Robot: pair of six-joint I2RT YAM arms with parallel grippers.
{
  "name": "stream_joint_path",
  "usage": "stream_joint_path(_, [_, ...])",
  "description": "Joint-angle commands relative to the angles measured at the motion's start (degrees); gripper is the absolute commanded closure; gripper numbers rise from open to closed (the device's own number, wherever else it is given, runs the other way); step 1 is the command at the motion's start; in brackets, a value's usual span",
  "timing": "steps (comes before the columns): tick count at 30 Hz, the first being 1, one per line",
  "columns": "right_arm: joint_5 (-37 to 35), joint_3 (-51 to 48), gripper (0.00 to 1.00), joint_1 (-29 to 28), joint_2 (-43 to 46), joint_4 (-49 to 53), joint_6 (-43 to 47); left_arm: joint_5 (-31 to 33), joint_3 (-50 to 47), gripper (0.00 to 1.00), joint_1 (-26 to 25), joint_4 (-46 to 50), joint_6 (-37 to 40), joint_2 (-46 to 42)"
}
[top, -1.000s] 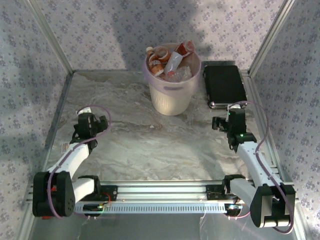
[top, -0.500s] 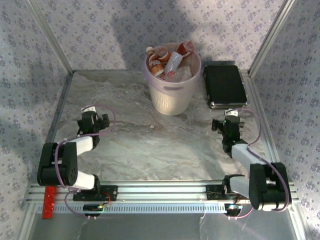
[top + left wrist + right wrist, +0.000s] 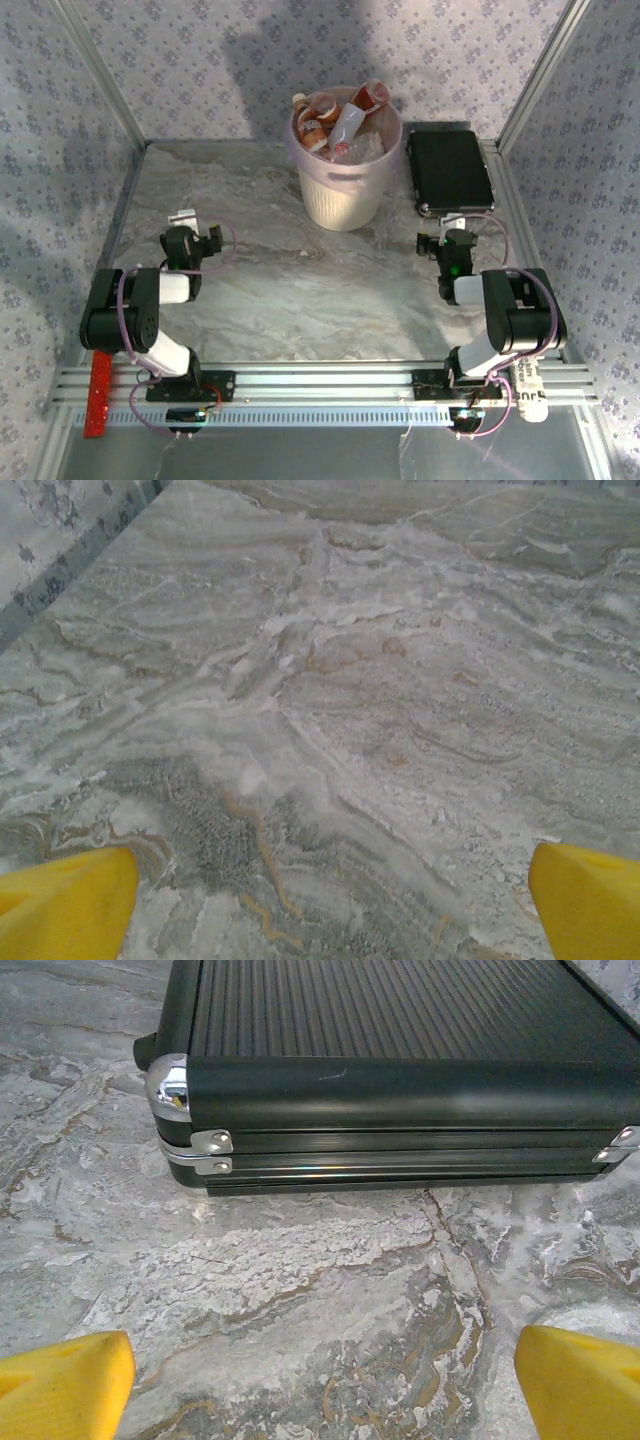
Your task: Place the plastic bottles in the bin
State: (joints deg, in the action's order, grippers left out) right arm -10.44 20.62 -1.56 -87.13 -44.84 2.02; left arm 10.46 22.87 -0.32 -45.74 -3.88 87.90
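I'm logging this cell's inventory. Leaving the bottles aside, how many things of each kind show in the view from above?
Bin: 1
Black case: 1
Red bar: 1
Robot arms: 2
Total: 5

Marbled grey-and-white worktop [image 3: 290, 285], veined like stone. At the back stands the ribbed pale bin [image 3: 340, 200], upright. Just to its right, the flat black case [image 3: 450, 170] lies closed, metal-cornered. Along the near edge runs an aluminium rail [image 3: 320, 385], and a red bar [image 3: 98, 392] lies at its left end, seemingly across it.
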Motion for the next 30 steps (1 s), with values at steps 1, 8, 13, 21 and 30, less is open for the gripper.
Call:
stream_joint_path(1, [2.2,0.6,0.01,0.8,0.2,-3.4,0.4,-1.1,-0.4,0.0,0.4,-3.4,0.8,0.2])
stream_joint_path(8, [4.4,1.8,0.01,2.5,0.1,-1.5,-0.9,-1.0,-0.4,0.0,0.5,-3.4,0.7,0.2])
stream_joint_path(13, [4.5,1.8,0.01,2.5,0.1,-1.3,-0.9,-1.1,-0.5,0.0,0.5,-3.5,0.8,0.1])
stream_joint_path(21, [4.5,1.8,0.01,2.5,0.1,-1.4,-0.9,-0.5,-1.0,0.0,0.5,-4.4,0.5,0.0])
stream_joint_path(30, [4.5,1.8,0.01,2.4,0.1,-1.3,-0.9,-0.6,-0.7,0.0,0.5,-3.8,0.5,0.1])
